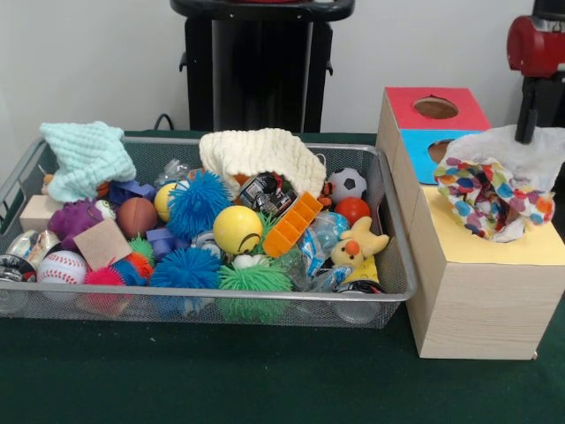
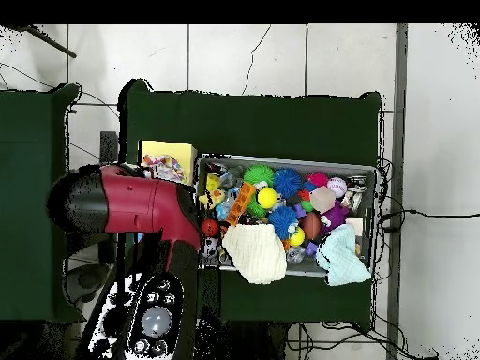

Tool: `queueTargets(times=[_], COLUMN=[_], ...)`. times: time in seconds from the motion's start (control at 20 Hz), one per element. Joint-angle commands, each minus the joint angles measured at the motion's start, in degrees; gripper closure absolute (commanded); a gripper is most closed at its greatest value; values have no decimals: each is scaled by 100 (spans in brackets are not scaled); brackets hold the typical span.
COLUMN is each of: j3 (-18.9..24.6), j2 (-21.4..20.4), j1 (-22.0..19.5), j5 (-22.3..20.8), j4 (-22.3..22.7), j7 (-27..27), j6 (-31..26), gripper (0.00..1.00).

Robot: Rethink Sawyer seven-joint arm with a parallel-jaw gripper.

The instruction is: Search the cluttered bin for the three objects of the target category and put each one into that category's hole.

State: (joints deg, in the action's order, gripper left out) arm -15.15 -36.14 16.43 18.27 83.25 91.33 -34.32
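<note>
The silver wire mesh bin [image 1: 388, 291] is full of toys; it also shows in the overhead view [image 2: 370, 169]. The yellow-topped wood-grain box [image 1: 481, 291] stands right of it. A polka-dot plastic bag [image 1: 485, 194] and a plain white plastic bag [image 1: 530, 150] lie bunched on its yellow top, hiding the hole. My gripper [image 1: 528, 132] comes down from the red arm into the top of the white bag. In the overhead view the red arm [image 2: 131, 202] hides the gripper, and the dotted bag [image 2: 167, 169] shows on the yellow box [image 2: 173, 150].
Behind the yellow box stand a blue-topped box [image 1: 419, 141] and a red-topped box [image 1: 415, 119] with its round hole [image 1: 435, 108]. In the bin lie a cream knitted cloth [image 1: 260, 155], a mint knitted cloth [image 1: 84, 155], spiky balls, a yellow ball [image 1: 237, 228] and an orange tray [image 1: 293, 225].
</note>
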Motion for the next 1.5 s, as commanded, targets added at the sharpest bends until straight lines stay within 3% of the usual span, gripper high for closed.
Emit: queueTargets(times=[0.05, 0.85, 1.5], j3=[171, 298, 697], j2=[-376, -1013, -1475], j1=[-76, -290, -1079], j5=[-151, -263, -753], j4=[-65, -19, 1051], j7=[930, 569, -633], j6=[-1200, -1865, -1029], gripper=[0, 0, 0])
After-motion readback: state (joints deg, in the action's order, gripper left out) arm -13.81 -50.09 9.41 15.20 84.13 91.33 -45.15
